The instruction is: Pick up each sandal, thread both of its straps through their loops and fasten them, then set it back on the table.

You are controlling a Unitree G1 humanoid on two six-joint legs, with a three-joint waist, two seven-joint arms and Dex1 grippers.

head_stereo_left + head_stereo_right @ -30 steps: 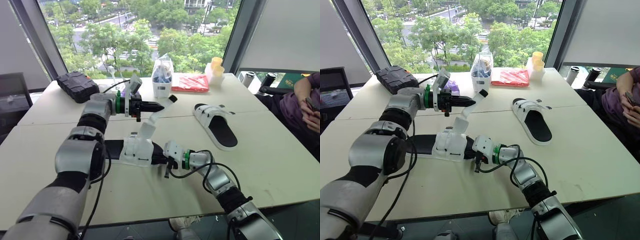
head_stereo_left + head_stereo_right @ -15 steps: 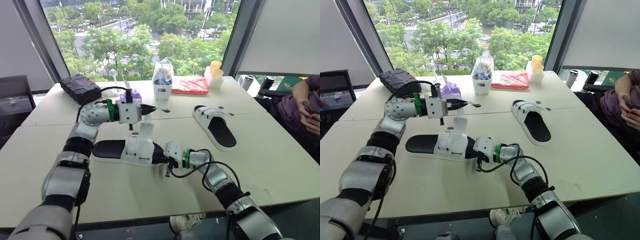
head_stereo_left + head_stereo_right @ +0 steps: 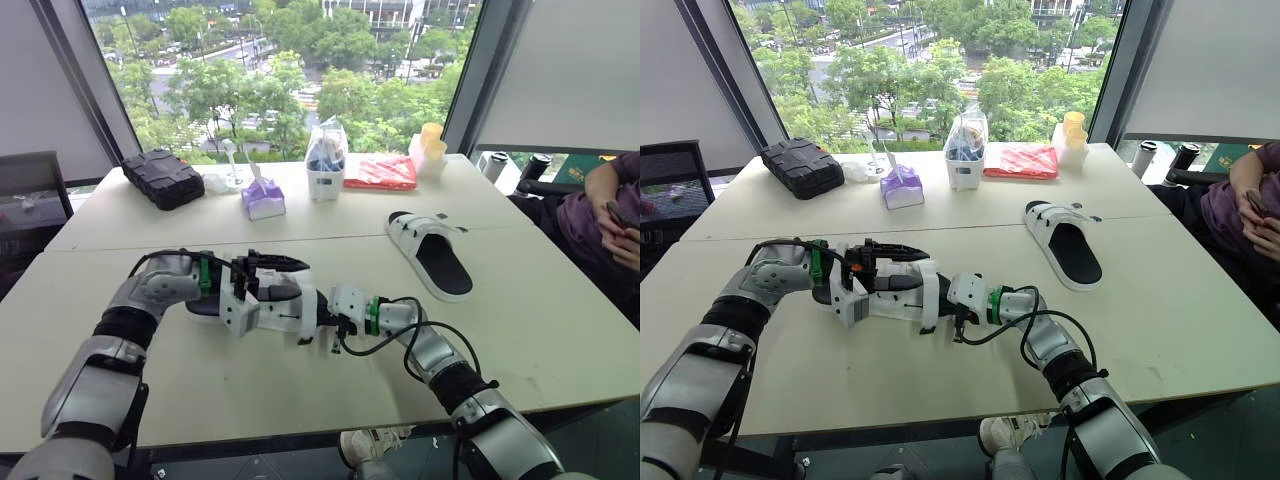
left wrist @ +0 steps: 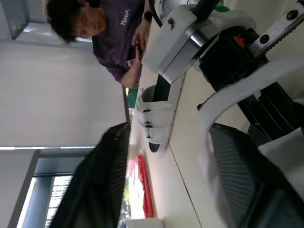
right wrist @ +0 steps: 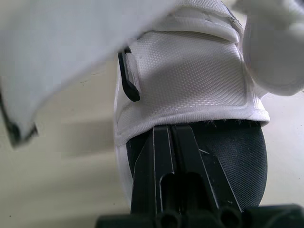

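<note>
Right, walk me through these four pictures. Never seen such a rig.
This is a humanoid robot working at a table. The two wide pictures come from cameras in its head, looking down over its arms; the other two come from a camera on each wrist, looking along that arm's pincer. A white sandal with a black footbed lies before it. The right pincer, shut, is pushed into the sandal's open end, under the white upper. The left pincer is open over the sandal, a white strap beside one finger. A second sandal lies farther right. By the window stand a black case, a purple tissue pack, a red packet and yellow cups. A person sits at the right edge.
</note>
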